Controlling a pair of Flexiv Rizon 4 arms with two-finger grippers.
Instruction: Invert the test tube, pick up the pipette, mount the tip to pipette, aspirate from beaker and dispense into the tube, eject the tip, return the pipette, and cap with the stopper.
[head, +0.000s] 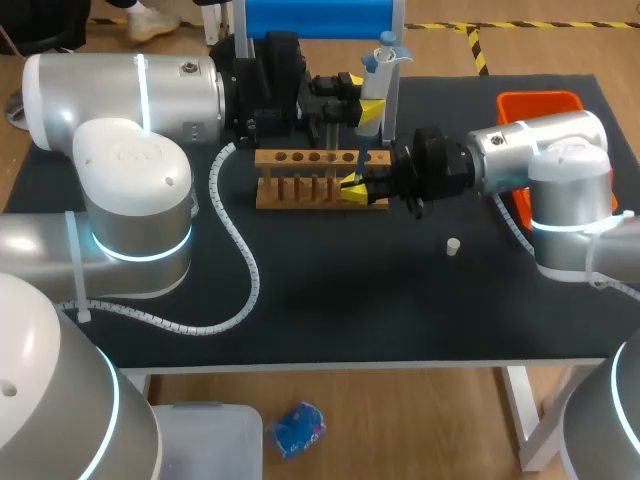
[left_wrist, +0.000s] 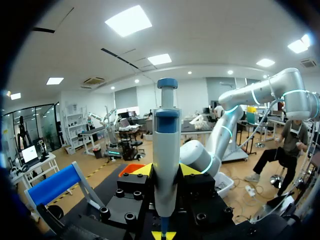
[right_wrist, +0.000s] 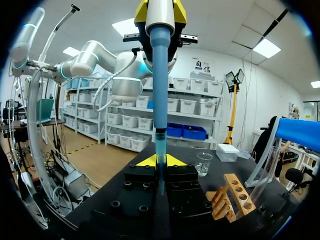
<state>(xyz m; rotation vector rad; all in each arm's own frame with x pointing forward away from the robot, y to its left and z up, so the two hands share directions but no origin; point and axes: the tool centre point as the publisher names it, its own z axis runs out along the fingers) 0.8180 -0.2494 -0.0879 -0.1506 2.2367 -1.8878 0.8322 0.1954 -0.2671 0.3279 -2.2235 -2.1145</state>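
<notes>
Head view: one pipette (head: 383, 62) stands upright in the left hand (head: 366, 108), which is clenched on its body, just behind the one wooden rack (head: 300, 178). Six holes show along the rack's top. The right hand (head: 354, 186) sits at the rack's right end, under the pipette; what it holds is hard to make out from here. One white stopper (head: 453, 246) lies alone on the black counter (head: 330, 290), well apart from the rack. One orange bin (head: 540, 100) stands behind the right arm.

Left wrist view: the pipette rises between this hand's two yellow fingers, gripped from both sides, with the right hand's yellow tips just below it.

Right wrist view: one clear pipette tip (right_wrist: 160, 172) stands upright, grasped between this hand's two fingers. The pipette's blue end comes down into it, as far as I can tell. One glass beaker (right_wrist: 203, 163) stands ahead, with the rack beside it.
</notes>
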